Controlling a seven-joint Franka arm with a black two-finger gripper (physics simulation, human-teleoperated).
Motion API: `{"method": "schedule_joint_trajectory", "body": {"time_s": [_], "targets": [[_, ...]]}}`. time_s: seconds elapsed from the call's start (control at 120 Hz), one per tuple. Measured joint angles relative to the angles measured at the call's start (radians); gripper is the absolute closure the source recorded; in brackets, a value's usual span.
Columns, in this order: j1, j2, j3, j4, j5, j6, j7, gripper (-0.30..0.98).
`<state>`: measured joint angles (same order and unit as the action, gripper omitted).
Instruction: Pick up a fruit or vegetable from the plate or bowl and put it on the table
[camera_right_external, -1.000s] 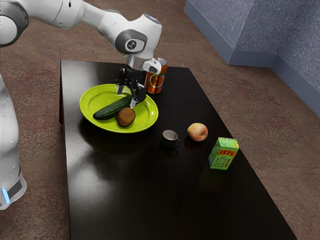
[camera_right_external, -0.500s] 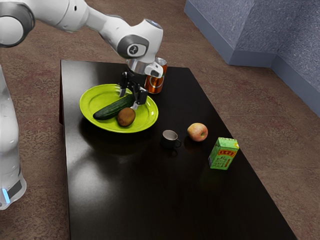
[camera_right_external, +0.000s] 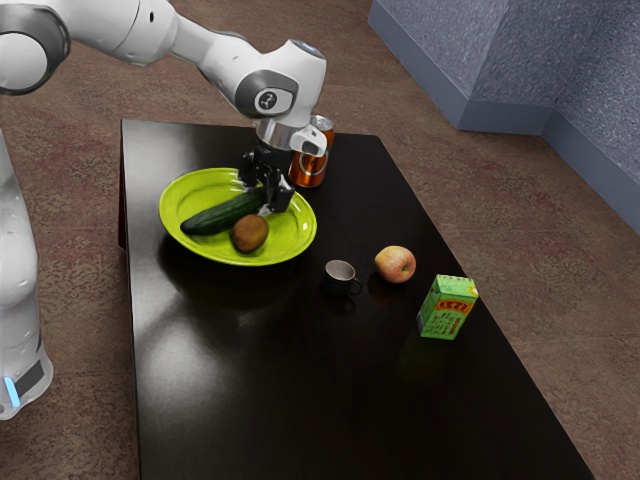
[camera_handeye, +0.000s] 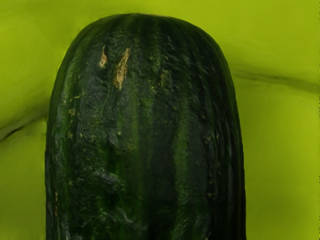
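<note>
One cucumber (camera_right_external: 216, 216) lies on the green plate (camera_right_external: 288, 238), its end toward the exterior view's right between the jaws of the gripper (camera_right_external: 262, 197), which are clenched on it from both sides. The other end points toward the plate's rim at the exterior view's left. A kiwi (camera_right_external: 249, 234) sits just beside the cucumber.

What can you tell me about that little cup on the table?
The cup is small and dark outside, with a paler, greyish inside. It stands upright, mouth up, its single looped handle pointing toward the exterior view's right. It sits on the black table, between the plate and the apple, touching neither. I can't tell its material.
</note>
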<state>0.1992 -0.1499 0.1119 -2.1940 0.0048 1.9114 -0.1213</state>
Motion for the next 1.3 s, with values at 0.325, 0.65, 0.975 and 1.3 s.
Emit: {"method": "schedule_joint_trajectory", "body": {"time_s": [0.325, 0.65, 0.975, 1.3], "targets": [[0.000, -0.014, -0.002, 0.006, 0.001, -0.012, -0.015, 0.50], [0.001, -0.038, -0.013, 0.148, 0.034, -0.118, -0.029, 0.51], [-0.003, -0.029, -0.220, 0.229, -0.003, -0.169, -0.045, 0.51], [-0.003, 0.067, -0.518, 0.307, -0.039, -0.168, -0.075, 0.53]]}}
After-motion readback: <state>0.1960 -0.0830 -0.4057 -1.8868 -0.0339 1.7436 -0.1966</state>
